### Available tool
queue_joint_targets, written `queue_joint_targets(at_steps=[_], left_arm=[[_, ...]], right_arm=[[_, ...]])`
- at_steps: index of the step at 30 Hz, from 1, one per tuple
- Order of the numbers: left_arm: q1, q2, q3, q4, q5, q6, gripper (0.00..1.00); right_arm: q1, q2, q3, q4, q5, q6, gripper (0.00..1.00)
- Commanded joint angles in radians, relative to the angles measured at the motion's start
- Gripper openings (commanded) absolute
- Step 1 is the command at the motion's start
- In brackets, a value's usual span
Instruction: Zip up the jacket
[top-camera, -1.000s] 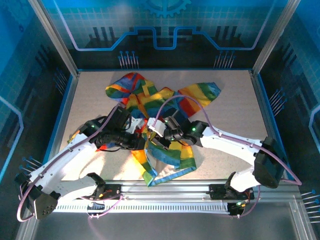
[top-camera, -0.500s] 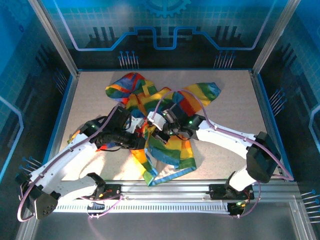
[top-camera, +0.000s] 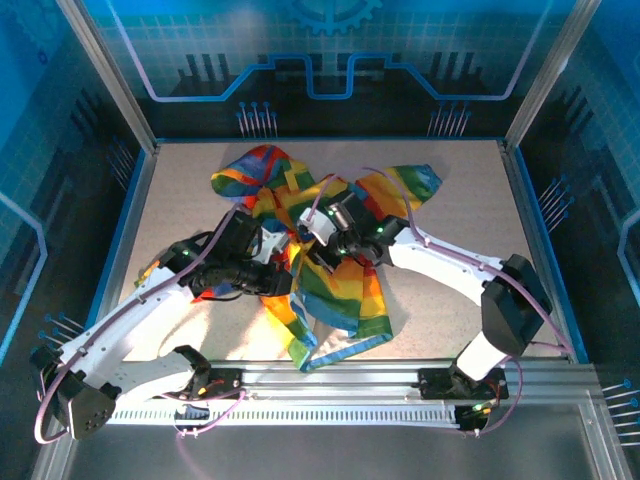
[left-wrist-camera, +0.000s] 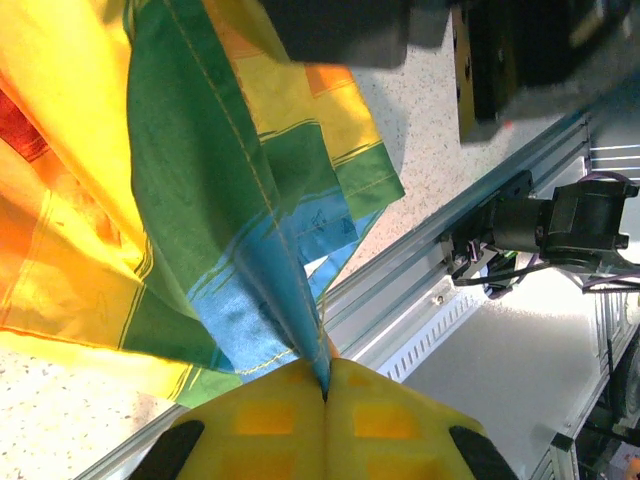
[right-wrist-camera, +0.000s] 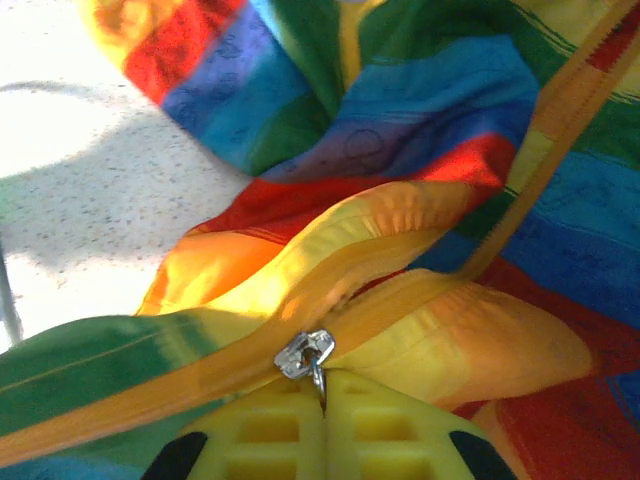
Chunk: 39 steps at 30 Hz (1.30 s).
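Note:
The rainbow-striped jacket (top-camera: 330, 285) lies crumpled in the middle of the table, hood (top-camera: 250, 170) toward the back. Its orange zipper (right-wrist-camera: 470, 250) runs across the right wrist view, joined to the left of the silver slider (right-wrist-camera: 305, 352) and split apart to its right. My right gripper (right-wrist-camera: 322, 392) is shut on the slider's metal pull tab; from above it sits over the jacket's upper front (top-camera: 318, 243). My left gripper (left-wrist-camera: 324, 385) is shut on a blue-green fold of the jacket's hem (left-wrist-camera: 290, 320), just left of the zipper line (top-camera: 285, 268).
The speckled table top (top-camera: 450, 310) is bare to the right and left of the jacket. An aluminium rail (top-camera: 330, 385) with the arm bases runs along the near edge. Blue enclosure walls (top-camera: 540, 220) border the table.
My right gripper has moved away from me along the jacket's front, drawing the slider up the zipper. The left gripper has held its place on the hem.

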Motion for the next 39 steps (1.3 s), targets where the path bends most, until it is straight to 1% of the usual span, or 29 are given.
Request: queue_joint_targets(at_steps=[1, 10, 16, 24, 31, 35, 39], left_arm=[[-0.006, -0.028, 0.017, -0.076, 0.082, 0.005, 0.0], [-0.001, -0.021, 0.04, -0.104, 0.082, 0.025, 0.0], [0.017, -0.004, 0.056, -0.121, 0.088, 0.053, 0.0], [0.073, 0.046, 0.1, -0.149, 0.122, 0.116, 0.0], [0.125, 0.105, 0.179, -0.203, 0.137, 0.19, 0.0], [0.164, 0.117, 0.217, -0.247, 0.142, 0.231, 0.0], [0.2, 0.114, 0.24, -0.278, 0.156, 0.255, 0.0]], right_arm=[[-0.062, 0.034, 0.047, -0.011, 0.107, 0.025, 0.0], [-0.124, 0.11, 0.127, -0.002, 0.119, 0.043, 0.0], [-0.16, 0.162, 0.201, -0.013, 0.135, 0.031, 0.0], [-0.222, 0.182, 0.262, -0.038, 0.16, 0.021, 0.0], [-0.283, 0.177, 0.308, -0.078, 0.188, 0.01, 0.0], [-0.298, 0.175, 0.332, -0.097, 0.202, -0.01, 0.0], [-0.291, 0.191, 0.352, -0.108, 0.168, -0.014, 0.0]])
